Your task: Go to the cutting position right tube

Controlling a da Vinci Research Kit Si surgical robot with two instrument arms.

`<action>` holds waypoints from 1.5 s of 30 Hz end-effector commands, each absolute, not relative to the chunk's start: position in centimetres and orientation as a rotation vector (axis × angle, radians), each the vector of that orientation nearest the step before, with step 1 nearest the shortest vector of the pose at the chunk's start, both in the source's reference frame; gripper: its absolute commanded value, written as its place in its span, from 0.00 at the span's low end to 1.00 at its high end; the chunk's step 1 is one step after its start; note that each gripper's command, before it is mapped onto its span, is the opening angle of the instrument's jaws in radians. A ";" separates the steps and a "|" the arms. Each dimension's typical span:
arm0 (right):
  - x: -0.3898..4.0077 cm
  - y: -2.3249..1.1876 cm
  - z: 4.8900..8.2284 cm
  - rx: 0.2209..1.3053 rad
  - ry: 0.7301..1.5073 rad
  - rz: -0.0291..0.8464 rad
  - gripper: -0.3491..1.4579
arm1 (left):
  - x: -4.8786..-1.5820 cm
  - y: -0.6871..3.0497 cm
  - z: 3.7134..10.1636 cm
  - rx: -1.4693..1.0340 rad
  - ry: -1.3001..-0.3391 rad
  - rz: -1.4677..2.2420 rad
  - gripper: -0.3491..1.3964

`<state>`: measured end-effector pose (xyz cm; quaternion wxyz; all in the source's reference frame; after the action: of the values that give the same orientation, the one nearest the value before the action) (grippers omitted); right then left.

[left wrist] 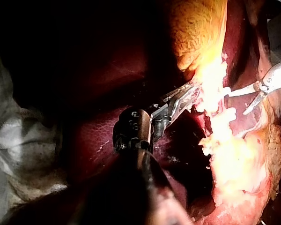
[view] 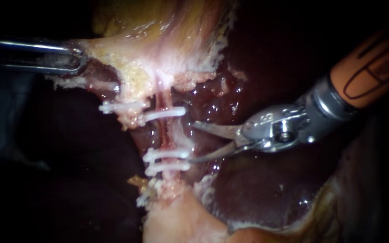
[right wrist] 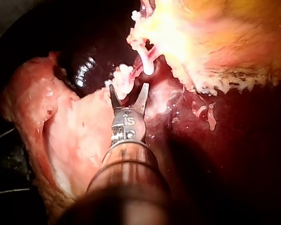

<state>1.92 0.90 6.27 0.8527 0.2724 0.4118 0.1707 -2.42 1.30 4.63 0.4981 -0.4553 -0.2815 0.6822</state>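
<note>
The right tube [view: 166,133] runs down the middle, pink and thin. One white clip [view: 165,113] crosses it above and two white clips [view: 166,154] below. My right instrument [view: 192,141] comes in from the upper right, its curved blades open, tips just right of the tube's bare stretch between the clips and not touching it. In the right wrist view the open blades [right wrist: 129,95] sit just short of the clips [right wrist: 123,77]. My left instrument [view: 70,58] holds the pale tissue [view: 113,56] at the upper left, jaws shut on it, also seen in the left wrist view [left wrist: 185,96].
Another white clip [view: 115,107] sits on the left strand beside the tube. Dark red liver [view: 257,180] lies behind and to the right. Yellowish gallbladder tissue [view: 167,27] hangs above. A pale stump [view: 176,220] lies below the clips.
</note>
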 end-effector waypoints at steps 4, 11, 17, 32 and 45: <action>2.04 0.91 6.35 0.616 0.872 0.380 0.98 | -2.42 1.29 4.64 -1.102 -0.681 1.652 0.00; 2.23 0.94 6.46 0.619 0.891 0.398 0.98 | -2.43 1.27 4.65 -1.103 -0.678 1.652 0.00; 2.40 0.95 6.52 0.653 0.941 0.399 0.98 | -2.43 1.27 4.66 -1.103 -0.679 1.653 0.00; 2.66 0.92 6.67 0.741 1.068 0.313 0.96 | -2.40 1.30 4.69 -1.103 -0.680 1.653 0.00; 2.73 0.85 6.66 0.769 1.113 0.272 0.94 | -2.38 1.32 4.71 -1.103 -0.681 1.653 0.00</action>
<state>2.73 0.83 6.66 0.7689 0.3567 0.5157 0.1253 -2.38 1.32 4.71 0.4972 -0.4556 -0.2809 0.6829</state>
